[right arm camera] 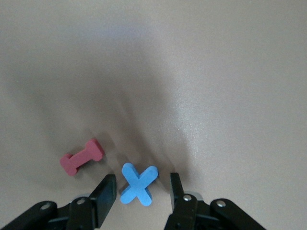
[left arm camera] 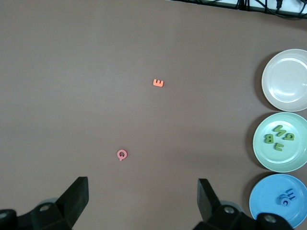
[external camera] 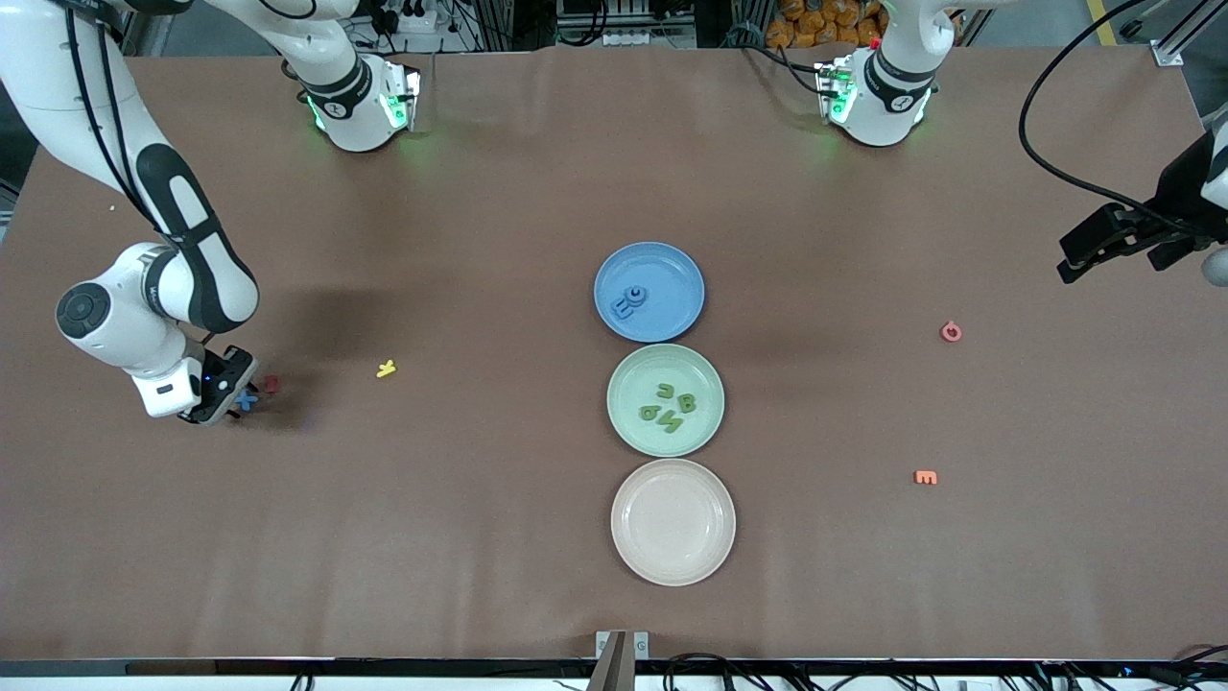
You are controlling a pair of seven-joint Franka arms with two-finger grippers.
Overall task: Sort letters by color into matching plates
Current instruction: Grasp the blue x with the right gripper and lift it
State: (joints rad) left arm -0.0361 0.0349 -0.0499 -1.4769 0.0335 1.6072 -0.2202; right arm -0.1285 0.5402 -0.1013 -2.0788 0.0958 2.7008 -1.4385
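Left gripper (external camera: 1067, 271) runs off the front view's edge; blue plate (left arm camera: 282, 200) is clipped in the left wrist view.

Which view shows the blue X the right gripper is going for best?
The right wrist view: the blue X lies flat on the table between the right gripper's fingers, beside a red piece. The front view shows it only as a speck partly hidden by the gripper. The left wrist view misses it.

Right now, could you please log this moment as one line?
right tool: closing around blue X on table | left tool: open, waiting | blue plate: two letters
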